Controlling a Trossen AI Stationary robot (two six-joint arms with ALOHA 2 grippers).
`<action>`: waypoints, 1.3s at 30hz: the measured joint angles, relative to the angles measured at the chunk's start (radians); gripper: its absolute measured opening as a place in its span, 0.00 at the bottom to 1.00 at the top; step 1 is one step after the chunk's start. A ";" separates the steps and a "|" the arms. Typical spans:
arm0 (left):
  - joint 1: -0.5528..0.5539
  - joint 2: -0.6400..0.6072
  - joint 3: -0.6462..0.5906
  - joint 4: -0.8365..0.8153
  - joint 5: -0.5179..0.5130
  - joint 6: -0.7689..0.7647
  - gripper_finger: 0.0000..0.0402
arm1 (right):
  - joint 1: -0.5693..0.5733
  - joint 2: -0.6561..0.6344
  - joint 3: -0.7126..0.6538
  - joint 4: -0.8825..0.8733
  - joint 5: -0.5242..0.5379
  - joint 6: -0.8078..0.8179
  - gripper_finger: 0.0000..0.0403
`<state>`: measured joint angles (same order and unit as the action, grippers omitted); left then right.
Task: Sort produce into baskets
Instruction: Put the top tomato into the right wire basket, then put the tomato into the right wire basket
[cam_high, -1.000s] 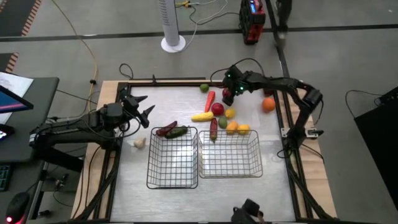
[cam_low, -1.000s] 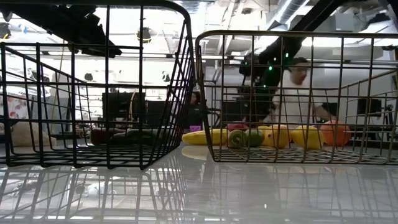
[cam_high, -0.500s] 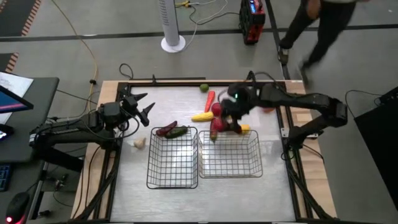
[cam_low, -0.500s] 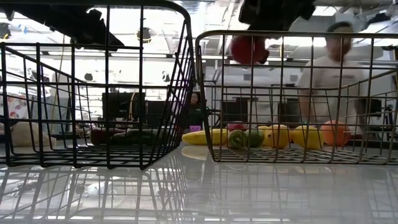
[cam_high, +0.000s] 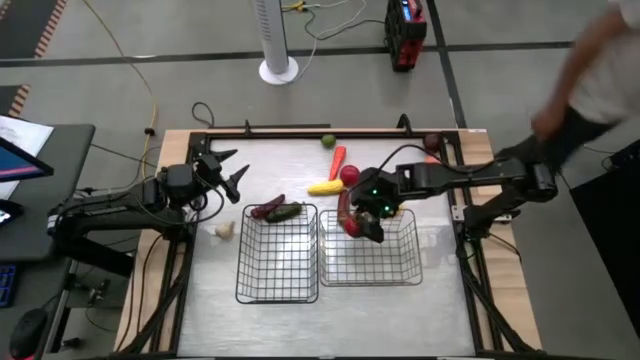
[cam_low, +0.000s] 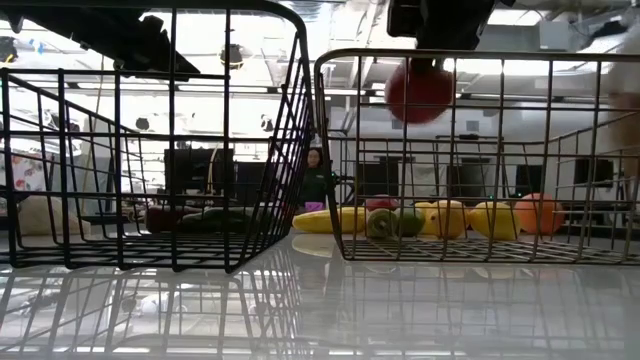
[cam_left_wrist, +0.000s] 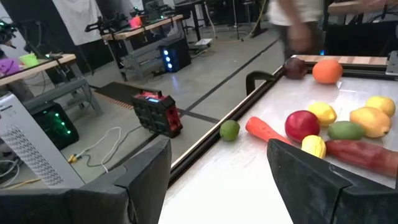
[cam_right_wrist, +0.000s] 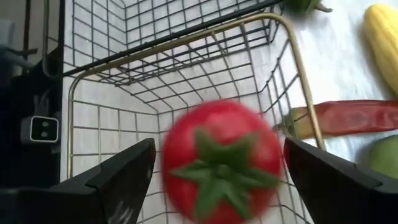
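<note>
Mid-drop here: right tool (cam_right_wrist: 214, 180) spread apart over the right basket (cam_high: 368, 250), tomato (cam_right_wrist: 221, 162) falling free, next grab among the leftover produce (cam_high: 338, 182); left tool (cam_high: 228, 172) parked apart.

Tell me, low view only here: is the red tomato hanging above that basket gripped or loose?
Observer: Looks loose. The right wrist view shows the right gripper open, with a gap on each side of the tomato.
Operator: Over which basket?
Observer: The high view puts it over the right basket, at the end nearest the produce pile.
Operator: Left arm?
Observer: The left gripper is open and empty, away from the left basket.
</note>
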<state>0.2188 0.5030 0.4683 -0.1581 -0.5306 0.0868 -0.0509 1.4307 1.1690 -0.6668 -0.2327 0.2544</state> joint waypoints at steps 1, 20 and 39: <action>0.000 0.000 0.000 0.000 0.000 0.000 0.64 | -0.003 -0.003 0.000 -0.004 0.000 0.001 0.96; 0.000 0.001 0.000 0.000 0.028 -0.029 0.64 | -0.321 0.152 0.001 0.072 0.184 -0.152 0.96; 0.000 0.001 0.000 -0.012 0.028 -0.028 0.64 | -0.440 0.467 0.089 0.119 0.173 -0.327 0.96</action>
<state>0.2184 0.5037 0.4683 -0.1703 -0.5026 0.0589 -0.4908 1.8977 1.2582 -0.5480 -0.0596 -0.0724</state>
